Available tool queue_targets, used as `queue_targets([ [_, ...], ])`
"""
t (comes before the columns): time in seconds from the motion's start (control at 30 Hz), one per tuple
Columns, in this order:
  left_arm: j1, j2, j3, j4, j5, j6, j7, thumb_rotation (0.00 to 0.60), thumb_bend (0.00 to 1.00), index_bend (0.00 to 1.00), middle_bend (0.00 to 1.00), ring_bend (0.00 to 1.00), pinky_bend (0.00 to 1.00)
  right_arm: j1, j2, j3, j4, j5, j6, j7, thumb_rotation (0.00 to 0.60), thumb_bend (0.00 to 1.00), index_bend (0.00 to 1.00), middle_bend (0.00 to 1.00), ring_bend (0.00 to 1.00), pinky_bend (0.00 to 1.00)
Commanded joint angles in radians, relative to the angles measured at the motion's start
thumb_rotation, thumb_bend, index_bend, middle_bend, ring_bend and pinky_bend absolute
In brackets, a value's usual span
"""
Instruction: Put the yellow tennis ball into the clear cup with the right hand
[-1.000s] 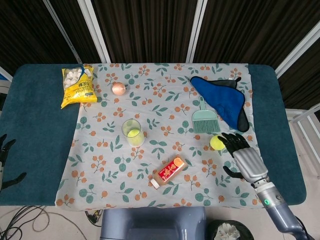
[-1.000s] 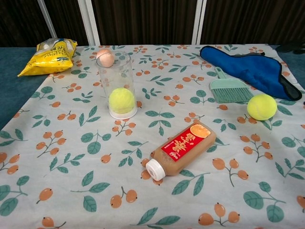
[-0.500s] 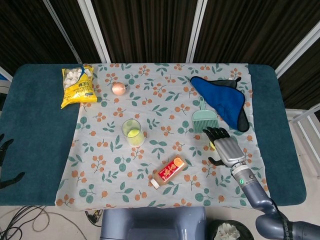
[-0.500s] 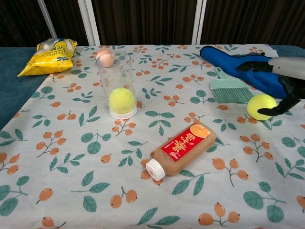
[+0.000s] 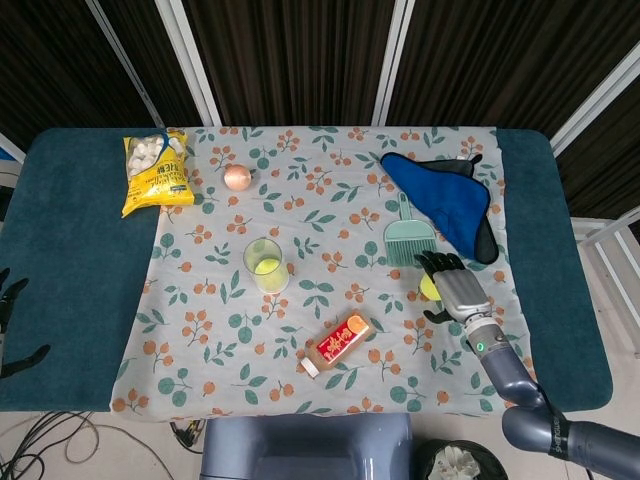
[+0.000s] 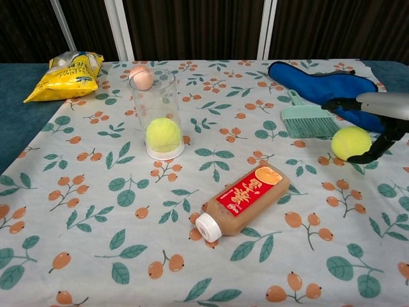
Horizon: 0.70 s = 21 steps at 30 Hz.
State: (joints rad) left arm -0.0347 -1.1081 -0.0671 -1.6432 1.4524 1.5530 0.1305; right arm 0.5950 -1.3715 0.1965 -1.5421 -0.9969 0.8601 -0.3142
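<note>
Take the clear cup point(image 6: 157, 115) as the marker; it stands upright on the flowery cloth point(image 6: 96, 211) over the worktop, and it already has one yellow ball sitting at its bottom.

Nearest to me, in front of the cup and a bit to the right, a brown bottle point(image 6: 239, 199) lies on its side.

Far off to the right of the cup, the yellow tennis ball point(image 6: 351, 142) sits on the cloth. The right hand point(image 6: 374, 121) is over it now. A second ago the hand was next to the ball; since then it has slid across and come down on top. Its fingers point(image 6: 339, 102) are spread wide around the ball, with the thumb curling low on the near side. I cannot see that they squeeze it yet, so I think the ball is not picked up. The grab looks like the next thing to do, and then a long carry to the cup.

Just behind the ball are a green brush point(image 6: 307, 119) and a blue cloth point(image 6: 332, 89).

Behind the cup lies a small peach-colored egg shape point(image 6: 141, 76), and further left a yellow snack bag point(image 6: 66, 74).

The left hand point(image 5: 8, 305) waits at the worktop's left edge, far from the cup, fingers apart and holding nothing.
</note>
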Motion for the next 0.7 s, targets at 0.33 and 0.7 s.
queue_targets([
  [0.33,0.000,0.001,-0.004,0.001,-0.010,-0.002,0.002,0.600,0.00,0.16,0.00,0.00,0.06,0.036,-0.080,-0.001,0.140,0.032,-0.014,0.020,0.600,0.32,0.15,0.16,0.18,0.04],
  [0.7,0.000,-0.002,-0.007,0.002,-0.016,-0.001,0.018,0.600,0.00,0.17,0.00,0.00,0.06,0.037,-0.111,-0.015,0.232,0.005,-0.022,0.069,0.600,0.32,0.25,0.23,0.28,0.08],
])
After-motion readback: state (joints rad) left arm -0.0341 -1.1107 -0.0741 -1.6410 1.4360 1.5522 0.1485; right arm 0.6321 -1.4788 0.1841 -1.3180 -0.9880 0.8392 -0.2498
